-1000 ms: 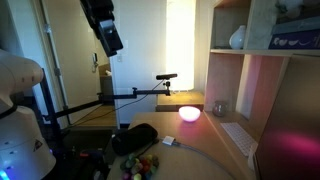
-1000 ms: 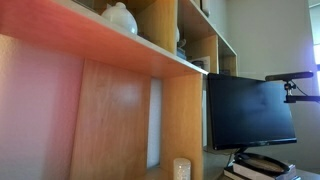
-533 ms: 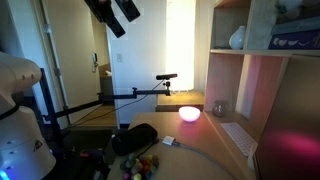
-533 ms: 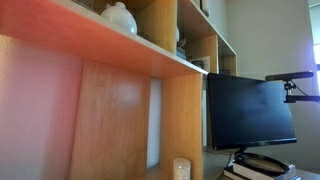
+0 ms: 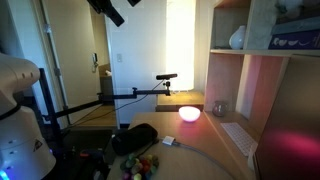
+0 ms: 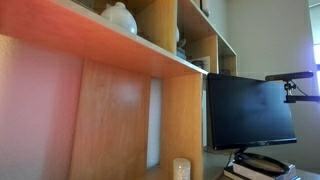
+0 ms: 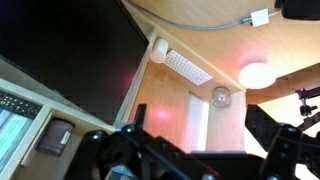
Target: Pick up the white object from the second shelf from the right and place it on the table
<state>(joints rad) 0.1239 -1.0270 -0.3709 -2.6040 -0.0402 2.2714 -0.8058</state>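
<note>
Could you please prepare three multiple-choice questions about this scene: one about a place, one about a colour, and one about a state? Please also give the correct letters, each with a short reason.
1. Where is the white vase?
A. inside a drawer
B. on an upper shelf
C. on the floor

2. What colour does the round lamp on the table glow?
A. green
B. pink
C. blue

3. What state is the monitor screen in?
A. dark
B. showing a bright picture
C. lying face down

Answers:
1 B: in both exterior views the vase stands in a shelf compartment well above the table.
2 B: the lamp gives off a pinkish light that also tints the wood around it.
3 A: the screen is upright and black in an exterior view and in the wrist view.
</note>
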